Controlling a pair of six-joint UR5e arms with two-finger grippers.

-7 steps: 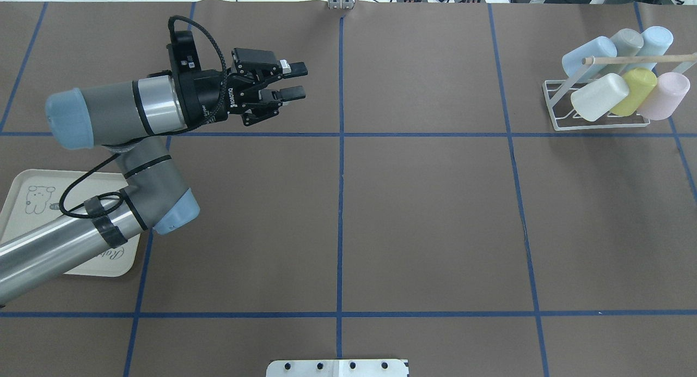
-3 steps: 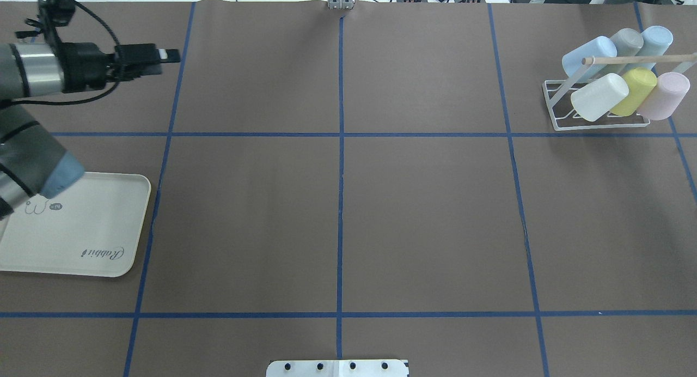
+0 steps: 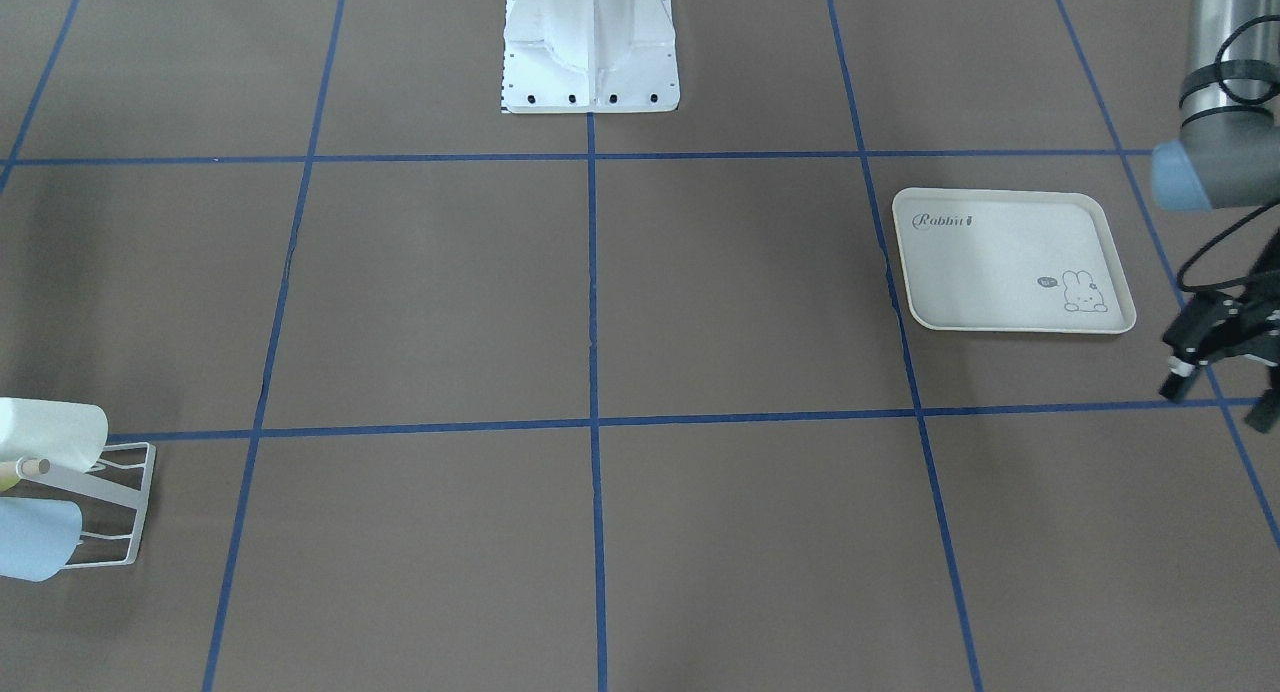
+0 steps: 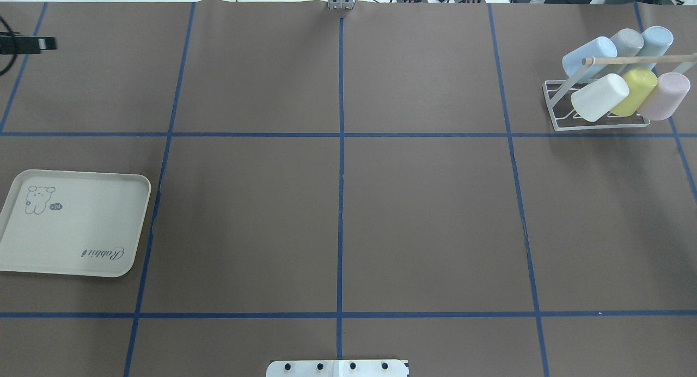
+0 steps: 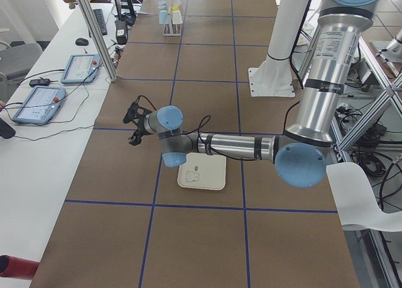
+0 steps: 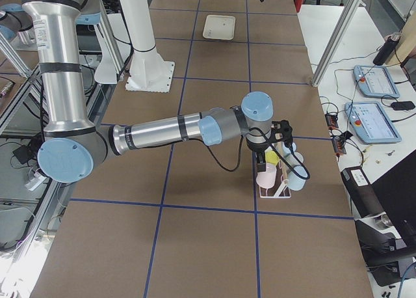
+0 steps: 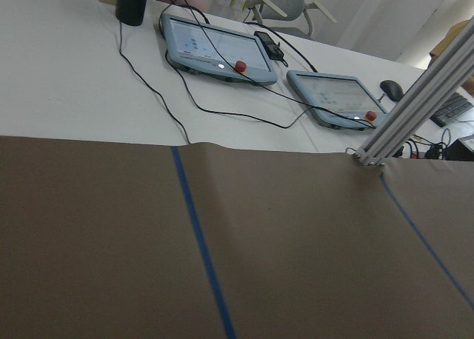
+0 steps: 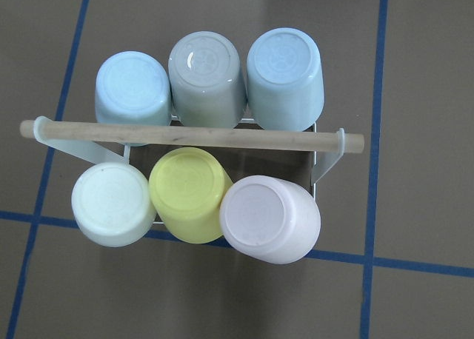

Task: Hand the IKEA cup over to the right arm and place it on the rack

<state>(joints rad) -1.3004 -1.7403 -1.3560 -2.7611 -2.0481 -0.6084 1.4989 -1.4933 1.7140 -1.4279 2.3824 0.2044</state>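
Observation:
Several pastel IKEA cups sit upside down on the white wire rack (image 4: 555,107) at the far right, among them a white one (image 4: 599,96), a yellow one (image 4: 634,91) and a pink one (image 4: 661,95). The right wrist view looks straight down on the rack (image 8: 329,158) and its wooden bar (image 8: 192,135). My right gripper (image 6: 276,142) hovers just above the rack; it is open. My left gripper (image 3: 1218,400) is at the table's far left end, open and empty. Only one fingertip (image 4: 46,43) shows in the overhead view.
A cream rabbit-print tray (image 4: 76,257) lies flat at the near left, with nothing on it. The robot's white base plate (image 3: 590,97) stands at the middle of the near edge. Tablets and cables (image 7: 215,50) lie beyond the brown mat.
My left arm has swung back to the left and nearly out of the overhead view, uncovering the tray. The rack and cups have not moved.

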